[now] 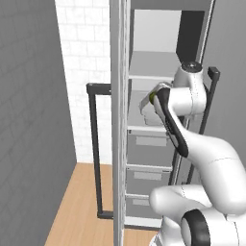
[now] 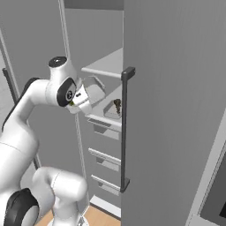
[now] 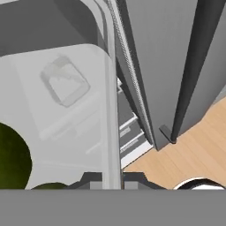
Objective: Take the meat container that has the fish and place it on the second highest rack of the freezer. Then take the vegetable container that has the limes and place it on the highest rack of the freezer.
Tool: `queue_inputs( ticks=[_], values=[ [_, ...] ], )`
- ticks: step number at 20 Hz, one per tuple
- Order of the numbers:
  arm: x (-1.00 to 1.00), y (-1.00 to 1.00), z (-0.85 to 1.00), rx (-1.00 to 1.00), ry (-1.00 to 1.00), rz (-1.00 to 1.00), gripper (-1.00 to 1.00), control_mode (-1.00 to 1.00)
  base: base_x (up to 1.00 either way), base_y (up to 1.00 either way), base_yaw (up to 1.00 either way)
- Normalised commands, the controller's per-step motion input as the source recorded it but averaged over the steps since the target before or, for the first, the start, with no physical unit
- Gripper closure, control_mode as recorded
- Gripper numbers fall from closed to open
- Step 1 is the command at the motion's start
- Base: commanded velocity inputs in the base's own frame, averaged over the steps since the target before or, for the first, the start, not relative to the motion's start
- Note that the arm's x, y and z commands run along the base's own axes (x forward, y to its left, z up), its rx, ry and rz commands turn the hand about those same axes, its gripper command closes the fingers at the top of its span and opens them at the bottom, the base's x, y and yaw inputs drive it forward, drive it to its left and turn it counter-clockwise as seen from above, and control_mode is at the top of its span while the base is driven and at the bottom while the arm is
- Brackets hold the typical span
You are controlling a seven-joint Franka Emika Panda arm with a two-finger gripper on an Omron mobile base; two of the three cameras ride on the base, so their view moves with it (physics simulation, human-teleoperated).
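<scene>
Gripper (image 2: 88,98) clamped on rim of lime tray (image 2: 95,90), limes (image 3: 13,161) just beside fingers, at open freezer (image 2: 108,66) shelves.

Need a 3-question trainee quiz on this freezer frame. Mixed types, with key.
1. True or false: the fish tray already sits on the lower shelf of the freezer.
2. What is the gripper shut on? A) a door handle B) the lime tray C) a drawer front
3. Fill in: below its two shelves the freezer has grey ____.
Key: 1 true; 2 B; 3 drawers.
</scene>
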Motion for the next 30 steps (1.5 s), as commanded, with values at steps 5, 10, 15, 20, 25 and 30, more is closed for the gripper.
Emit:
queue_inputs(
  ticks=[5,10,15,20,25,30],
  values=[
    [0.15,-0.11,1.00,-0.07,-0.07,0.18,1.00,-1.00,0.00,0.00,0.00],
    [0.94,-0.17,0.57,-0.11,0.01,0.02,1.00,-1.00,0.00,0.00,0.00],
    [1.00,-0.21,0.11,-0.05,0.04,0.00,1.00,-1.00,0.00,0.00,0.00],
    [0.82,-0.44,-0.09,0.00,-0.02,0.00,1.00,-1.00,0.00,0.00,0.00],
    [0.98,-0.26,0.00,0.00,-0.01,-0.02,1.00,-1.00,0.00,0.00,0.00],
    [1.00,-0.13,0.00,0.00,-0.03,-0.02,1.00,-1.00,0.00,0.00,0.00]
  ],
)
